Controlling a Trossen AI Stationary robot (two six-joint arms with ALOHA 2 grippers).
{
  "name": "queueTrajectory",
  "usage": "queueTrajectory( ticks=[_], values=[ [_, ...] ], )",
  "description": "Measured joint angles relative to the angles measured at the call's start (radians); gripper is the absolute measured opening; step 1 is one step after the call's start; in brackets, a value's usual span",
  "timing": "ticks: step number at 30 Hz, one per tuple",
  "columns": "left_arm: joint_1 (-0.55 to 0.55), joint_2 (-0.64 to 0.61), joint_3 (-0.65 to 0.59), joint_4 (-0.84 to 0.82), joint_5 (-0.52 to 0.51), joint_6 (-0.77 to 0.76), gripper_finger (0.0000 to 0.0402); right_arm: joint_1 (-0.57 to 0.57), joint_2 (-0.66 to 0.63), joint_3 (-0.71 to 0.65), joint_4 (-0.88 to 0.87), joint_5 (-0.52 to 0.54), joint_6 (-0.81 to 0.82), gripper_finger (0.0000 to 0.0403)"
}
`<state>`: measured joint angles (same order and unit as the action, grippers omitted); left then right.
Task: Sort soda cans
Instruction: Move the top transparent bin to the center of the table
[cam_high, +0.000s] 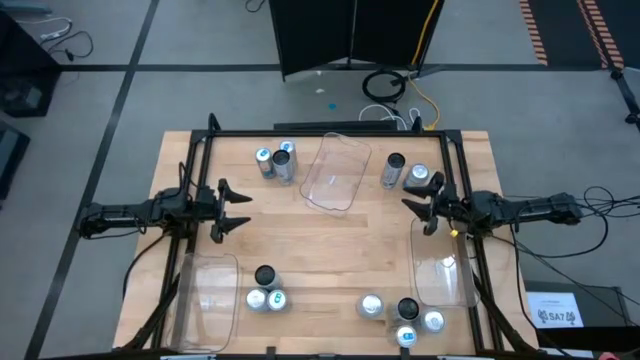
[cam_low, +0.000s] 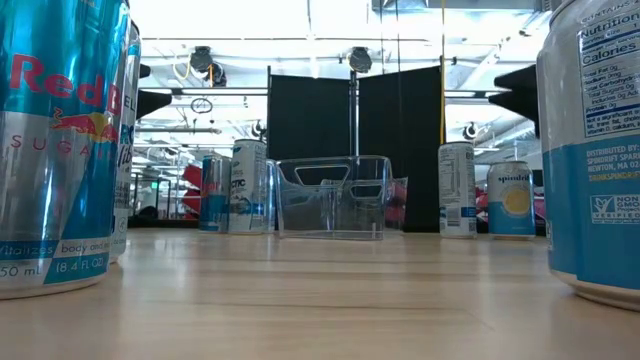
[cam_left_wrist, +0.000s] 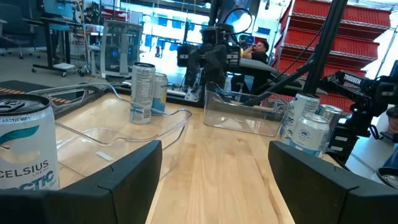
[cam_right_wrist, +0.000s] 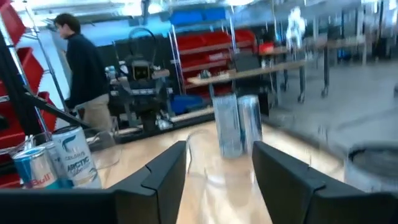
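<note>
Up close, a Red Bull can (cam_low: 55, 150) looms, untouched. Left gripper (cam_high: 236, 208) hangs released; right gripper (cam_high: 420, 208) spread, empty. Sorting looks unstarted; next, pick 1 can.

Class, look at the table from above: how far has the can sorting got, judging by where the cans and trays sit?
Nothing looks done: all three trays hold no cans. Cans stand in loose mixed groups, far left, far right, near left and near right. Nothing is in hand: the left pincer and right pincer are open over bare table. All the sorting remains.
</note>
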<state>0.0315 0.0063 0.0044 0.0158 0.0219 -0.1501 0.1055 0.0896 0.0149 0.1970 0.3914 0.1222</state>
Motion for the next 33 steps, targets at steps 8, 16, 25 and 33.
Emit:
queueTrajectory(
  ticks=[8, 16, 25, 33],
  values=[
    [0.0, 0.0, 0.0, 0.0, 0.0, 0.0, 0.0304, 0.0, 0.327, 0.274, -0.036, 0.224, -0.129, 0.0176],
    [0.0, 0.0, 0.0, 0.0, 0.0, 0.0, 0.0304, -0.029, 0.82, 0.75, -0.41, 0.491, 0.334, 0.0176],
    [0.0, 0.0, 0.0, 0.0, 0.0, 0.0, 0.0304, -0.179, 1.282, 1.268, -1.061, 0.151, 1.003, 0.0176],
    [0.0, 0.0, 0.0, 0.0, 0.0, 0.0, 0.0304, -0.299, 1.526, 1.454, -1.274, -0.196, 1.389, 0.0176]
  ],
)
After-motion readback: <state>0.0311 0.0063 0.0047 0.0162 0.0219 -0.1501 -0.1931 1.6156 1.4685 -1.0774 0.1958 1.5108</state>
